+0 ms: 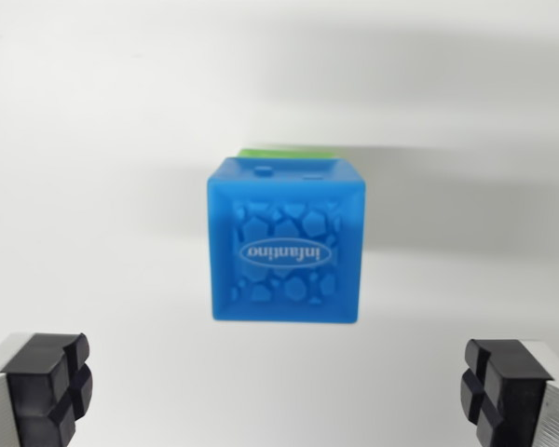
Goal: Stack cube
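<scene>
Green shows only as a thin strip [289, 150] above the blue cube's [286, 240] far top edge; most of that green thing is hidden behind or under the blue cube, so its shape cannot be made out, nor whether the blue cube rests on it or merely stands in front of it. The blue cube sits near the middle of the wrist view on a plain white surface [93, 140], its near face turned to the camera. That face carries a raised pebble pattern and an oval with a white word printed upside down; the letters are slightly blurred. 2 small marks on the cube's top face are too small to read. A soft grey shadow spreads to the wrist view's right of the cube.

The gripper [279, 391] is spread wide and holds nothing. Only the tips of its 2 fingers show, cut off by the lower corners: 1 black pad [48, 389] at the wrist view's left and 1 at the right [499, 389], each backed by pale metal. Both pads lie nearer the camera than the cube and well apart from it, touching neither the cube nor the green strip.
</scene>
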You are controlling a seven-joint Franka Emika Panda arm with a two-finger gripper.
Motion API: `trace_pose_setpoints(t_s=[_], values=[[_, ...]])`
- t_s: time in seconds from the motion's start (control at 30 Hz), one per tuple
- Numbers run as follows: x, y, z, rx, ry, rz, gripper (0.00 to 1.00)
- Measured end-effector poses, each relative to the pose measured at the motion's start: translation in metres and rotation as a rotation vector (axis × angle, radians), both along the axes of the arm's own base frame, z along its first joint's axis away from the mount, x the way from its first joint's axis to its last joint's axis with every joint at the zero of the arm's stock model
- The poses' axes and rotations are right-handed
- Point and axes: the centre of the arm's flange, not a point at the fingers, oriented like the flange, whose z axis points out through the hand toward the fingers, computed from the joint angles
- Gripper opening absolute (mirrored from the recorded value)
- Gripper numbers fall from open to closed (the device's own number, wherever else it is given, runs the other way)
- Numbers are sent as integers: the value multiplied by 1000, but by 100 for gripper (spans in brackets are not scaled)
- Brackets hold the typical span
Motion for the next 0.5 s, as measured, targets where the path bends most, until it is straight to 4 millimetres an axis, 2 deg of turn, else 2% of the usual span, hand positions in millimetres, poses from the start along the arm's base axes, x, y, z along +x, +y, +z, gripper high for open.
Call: trace_pose_setpoints(t_s=[0.5], values=[[-1, -1, 62, 2, 0, 0, 100]])
